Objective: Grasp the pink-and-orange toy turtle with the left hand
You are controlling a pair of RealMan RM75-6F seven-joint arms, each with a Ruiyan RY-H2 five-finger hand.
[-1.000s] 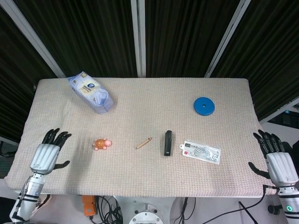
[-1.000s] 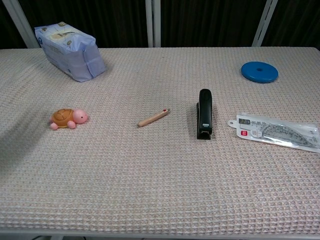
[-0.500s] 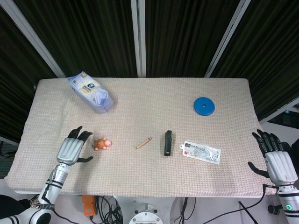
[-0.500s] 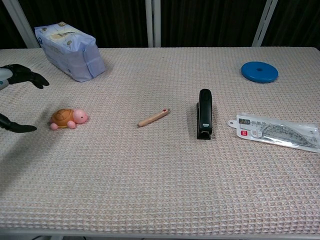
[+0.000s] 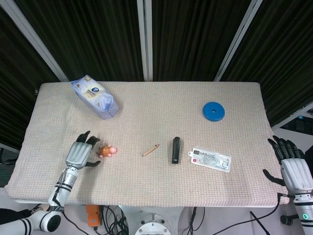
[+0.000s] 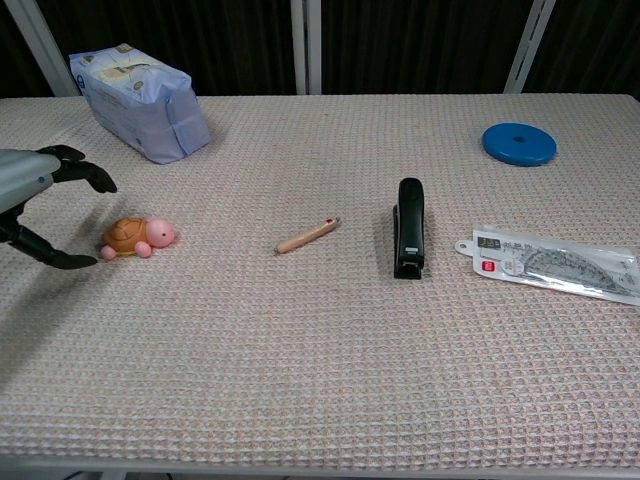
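The toy turtle [image 5: 106,151] lies on the table [image 5: 146,105] near its left front part, with its orange shell toward the left edge and its pink head pointing right. In the chest view the turtle [image 6: 137,237] sits flat on the woven cloth, nothing touching it.

The left hand [image 5: 79,153] hovers just beside the turtle on its left. Its fingers [image 6: 85,172] are spread apart and reach forward above and behind the shell, while the thumb [image 6: 45,254] stretches low in front of it, so the turtle lies just beyond the mouth of that gap. The hand holds nothing.

To the right of the turtle, well apart, a short pencil [image 5: 150,150] lies slanted on the cloth. Further right a black stapler [image 5: 175,150] lies lengthwise, pointing away from the robot. Just to the right of it is a clear packet with a ruler set [image 5: 210,159], tilted a little. A blue disc [image 5: 213,111] rests near the far right corner. A pale blue pack of tissues [image 5: 95,96] lies at the far left, behind the turtle.

The right hand [image 5: 295,169] stays off the table's right front corner, fingers spread, holding nothing.
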